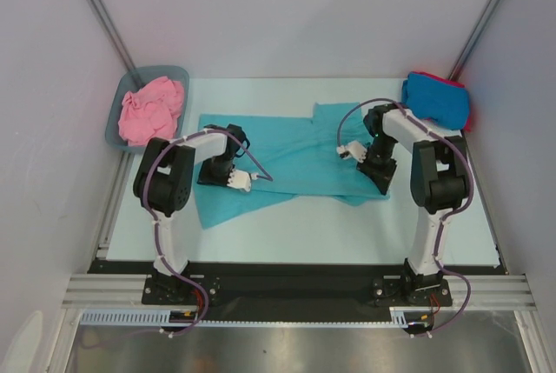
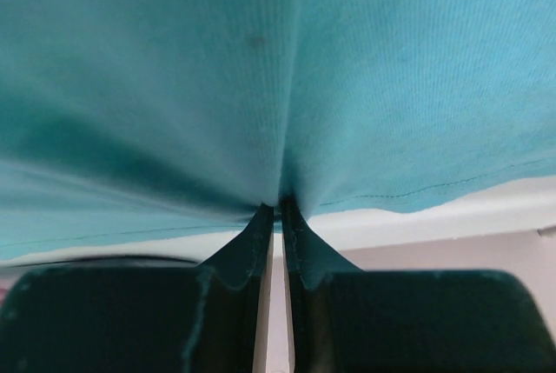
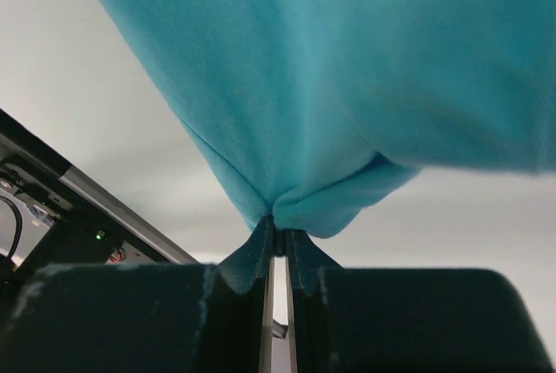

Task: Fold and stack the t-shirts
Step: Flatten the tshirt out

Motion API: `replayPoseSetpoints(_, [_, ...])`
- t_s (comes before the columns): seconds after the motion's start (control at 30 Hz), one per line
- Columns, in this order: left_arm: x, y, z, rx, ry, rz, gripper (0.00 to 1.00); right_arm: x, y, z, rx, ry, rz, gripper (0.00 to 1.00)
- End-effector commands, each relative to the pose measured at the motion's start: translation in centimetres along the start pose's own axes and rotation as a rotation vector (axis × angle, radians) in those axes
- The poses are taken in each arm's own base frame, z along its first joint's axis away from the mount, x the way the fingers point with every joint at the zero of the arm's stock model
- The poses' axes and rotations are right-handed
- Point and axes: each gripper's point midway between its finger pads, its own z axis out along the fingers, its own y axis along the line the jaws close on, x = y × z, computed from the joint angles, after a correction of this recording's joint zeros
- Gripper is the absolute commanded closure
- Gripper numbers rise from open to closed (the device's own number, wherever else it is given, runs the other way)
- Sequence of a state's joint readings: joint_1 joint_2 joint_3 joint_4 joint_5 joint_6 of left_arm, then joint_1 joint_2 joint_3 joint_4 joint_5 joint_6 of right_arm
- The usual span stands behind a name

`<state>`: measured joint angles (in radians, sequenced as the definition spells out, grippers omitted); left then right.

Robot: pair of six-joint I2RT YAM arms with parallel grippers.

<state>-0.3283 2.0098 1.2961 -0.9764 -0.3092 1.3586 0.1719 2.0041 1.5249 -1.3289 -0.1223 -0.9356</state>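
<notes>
A teal t-shirt (image 1: pixel 300 156) lies partly spread across the middle of the table, with its near edge lifted at two spots. My left gripper (image 1: pixel 240 182) is shut on a pinch of the shirt's left part. In the left wrist view the teal cloth (image 2: pixel 261 69) bunches into the closed tips of that gripper (image 2: pixel 280 206). My right gripper (image 1: pixel 349 150) is shut on the shirt's right part, and in the right wrist view a fold of the shirt (image 3: pixel 347 69) hangs from its closed tips (image 3: pixel 280 223). A crumpled pink t-shirt (image 1: pixel 152 108) sits at the back left. A folded bright blue t-shirt (image 1: pixel 434 99) lies on a red one (image 1: pixel 470 115) at the back right.
The pink shirt fills a grey-blue tub (image 1: pixel 113 127) at the back left corner. White walls with metal struts (image 1: pixel 100 12) close in both sides and the back. The arms' bases stand on a black rail (image 1: pixel 287 290) at the near edge.
</notes>
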Motion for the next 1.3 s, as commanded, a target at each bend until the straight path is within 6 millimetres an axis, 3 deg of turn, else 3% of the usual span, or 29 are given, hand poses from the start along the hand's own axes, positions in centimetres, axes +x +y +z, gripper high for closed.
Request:
replayPoseSetpoints(0.0, [1.9,-4.3,1.9,0.214,0.056,0.062,0.87,0.8,3.9,-0.2,-0.069,0.113,-0.113,1.0])
replayPoseSetpoints(0.23, [3.1,-5.2,1.7,0.265,0.108,0.085,0.87,-0.9,9.0,3.1,-0.072,0.183,-0.328,1.0])
replayPoseSetpoints(0.37, [3.4,-5.5,1.7,0.276,0.125,0.079,0.87,-2.5,11.1,3.7,-0.04,0.177,-0.418,1.0])
replayPoseSetpoints(0.43, [3.4,-5.5,1.6,0.275,0.119,0.074,0.86,-3.1,11.1,3.6,-0.019,0.168,-0.407,0.89])
replayPoseSetpoints(0.47, [3.4,-5.5,1.5,0.273,0.119,0.072,0.86,-3.6,10.6,3.1,-0.002,0.149,-0.398,0.79])
replayPoseSetpoints(0.5, [3.4,-5.5,1.5,0.274,0.117,0.072,0.86,-3.9,10.4,2.6,0.004,0.128,-0.374,0.63])
replayPoseSetpoints(0.57, [3.4,-5.5,1.5,0.275,0.118,0.071,0.85,-4.6,9.6,1.4,-0.021,0.055,-0.312,0.54])
replayPoseSetpoints(0.6, [3.3,-5.5,1.6,0.274,0.117,0.064,0.85,-5.7,9.0,-0.4,-0.01,0.001,-0.289,0.48])
replayPoseSetpoints(0.67, [3.3,-5.4,1.6,0.272,0.115,0.055,0.84,-6.3,7.6,-1.8,-0.052,-0.081,-0.191,0.45])
replayPoseSetpoints(0.7, [3.2,-5.3,1.6,0.271,0.113,0.053,0.84,-7.3,6.7,-3.9,-0.044,-0.143,-0.166,0.42])
replayPoseSetpoints(0.77, [3.1,-5.1,1.5,0.267,0.109,0.046,0.83,-7.5,5.1,-5.7,-0.101,-0.251,-0.062,0.41])
replayPoseSetpoints(0.87, [3.0,-4.9,1.5,0.262,0.106,0.039,0.83,-7.8,1.8,-7.2,-0.189,-0.382,0.113,0.4])
replayPoseSetpoints(1.03, [2.9,-4.4,1.3,0.25,0.099,0.026,0.83,-7.5,-2.7,-5.0,-0.269,-0.433,0.324,0.38])
replayPoseSetpoints(1.27, [2.7,-4.2,1.0,0.24,0.088,0.019,0.83,-8.1,-5.3,-2.2,-0.278,-0.442,0.407,0.39])
